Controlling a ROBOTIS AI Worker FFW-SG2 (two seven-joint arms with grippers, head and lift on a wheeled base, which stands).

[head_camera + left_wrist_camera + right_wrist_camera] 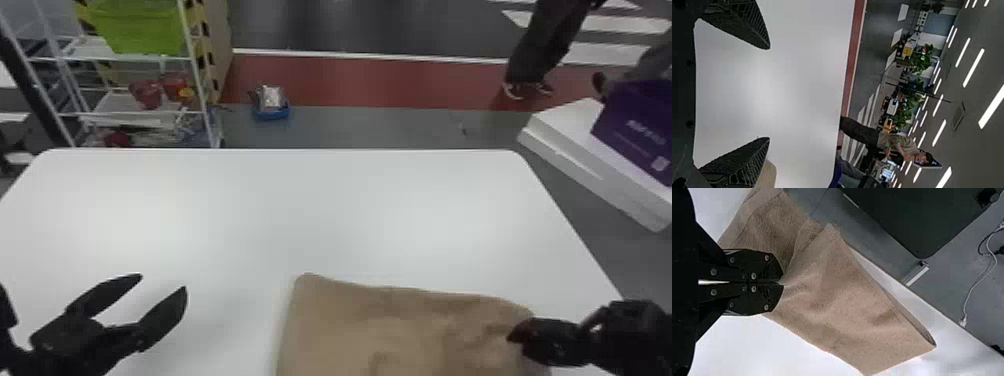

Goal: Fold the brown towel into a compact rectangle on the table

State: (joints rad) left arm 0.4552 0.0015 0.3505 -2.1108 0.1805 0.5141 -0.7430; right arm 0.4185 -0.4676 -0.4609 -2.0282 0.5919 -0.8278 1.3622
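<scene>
Evidently, 1 towel (350,330) lies near 1 table (250,200) edge. The left gripper (162,282) gapes wide, empty; the right gripper (513,338) pinches the towel.

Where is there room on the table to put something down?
The table is bare beyond the towel, and between the towel and the left claw. It's crowded where the right claw pinches the towel.

A large indoor hall, perhaps an exhibition or demonstration floor: strip lights (991,106) line the ceiling, green plants (922,58) stand far off, and white stripes (607,22) mark the dark floor (375,25).
</scene>
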